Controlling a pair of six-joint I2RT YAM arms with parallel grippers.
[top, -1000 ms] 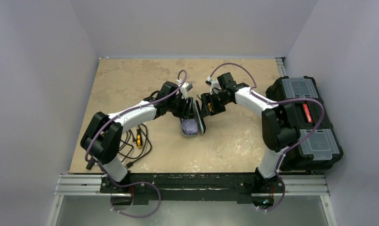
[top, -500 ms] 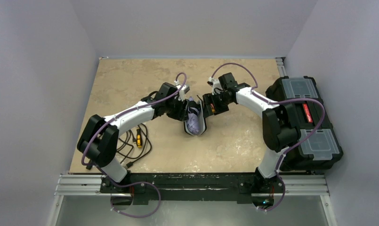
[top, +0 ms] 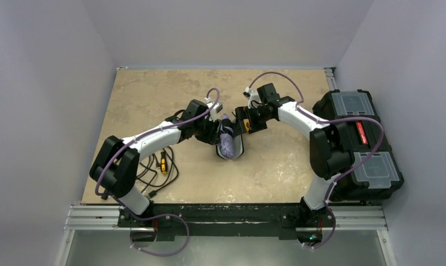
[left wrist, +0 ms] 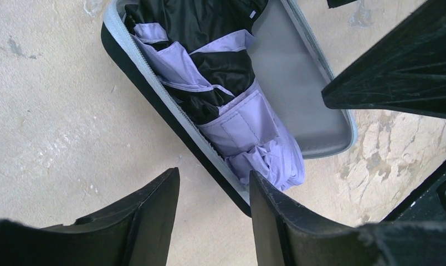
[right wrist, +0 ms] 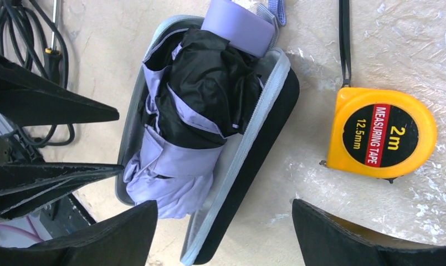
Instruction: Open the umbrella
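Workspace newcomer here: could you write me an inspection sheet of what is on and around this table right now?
Surface: mottled beige table.
Job's things: umbrella, folded and strapped shut, lying in an open zip case.
Clutter: yellow tape measure beside the case; small yellow-and-black tool among the cable.
Grippers: left gripper and right gripper both open above the case, holding nothing.
Cables: coiled black cable on the table's left; purple cables along both arms.
Surroundings: black toolbox right of the table; plain pale walls.
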